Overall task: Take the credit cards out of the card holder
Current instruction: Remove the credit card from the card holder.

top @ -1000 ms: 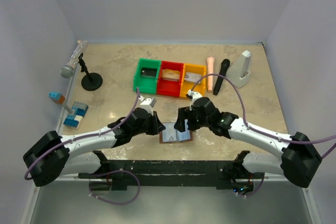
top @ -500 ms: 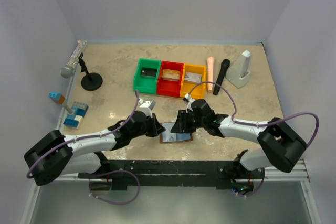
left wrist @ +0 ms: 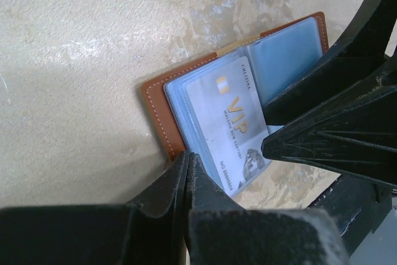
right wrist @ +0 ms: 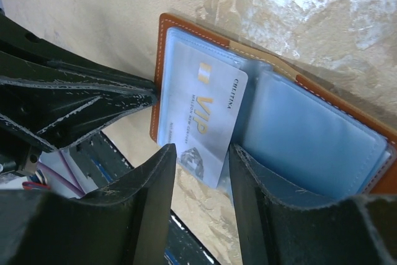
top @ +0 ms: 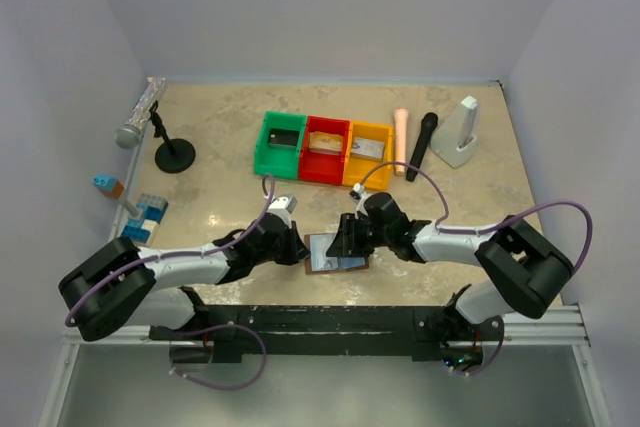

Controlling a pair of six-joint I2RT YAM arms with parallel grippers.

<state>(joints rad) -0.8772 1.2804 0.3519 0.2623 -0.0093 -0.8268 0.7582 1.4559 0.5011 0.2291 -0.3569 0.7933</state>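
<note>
The brown card holder [top: 322, 267] lies open near the table's front edge, showing its blue pockets [right wrist: 310, 134]. A silvery VIP credit card [left wrist: 226, 122] lies almost wholly in the left pocket, with only its inner edge free. My left gripper [left wrist: 188, 154] is shut, and its tips rest on the holder's brown border [left wrist: 155, 110]. My right gripper [right wrist: 201, 153] straddles the card's inner edge [right wrist: 198, 122], with its fingers [right wrist: 245, 172] still apart. In the top view both grippers [top: 300, 245] [top: 346, 241] meet over the holder.
Green [top: 262, 147], red [top: 325, 175] and yellow [top: 349, 169] bins stand in a row mid-table, each with a card in it. Beside them to the right are a pink cylinder [top: 400, 140], a black microphone [top: 421, 145] and a white block [top: 462, 132]. A microphone stand [top: 175, 152] and blue blocks [top: 145, 219] are on the left.
My right jaws have narrowed from wide open around the card's inner edge. The left gripper has closed fully and settled on the holder's edge. Both arms have shifted lower.
</note>
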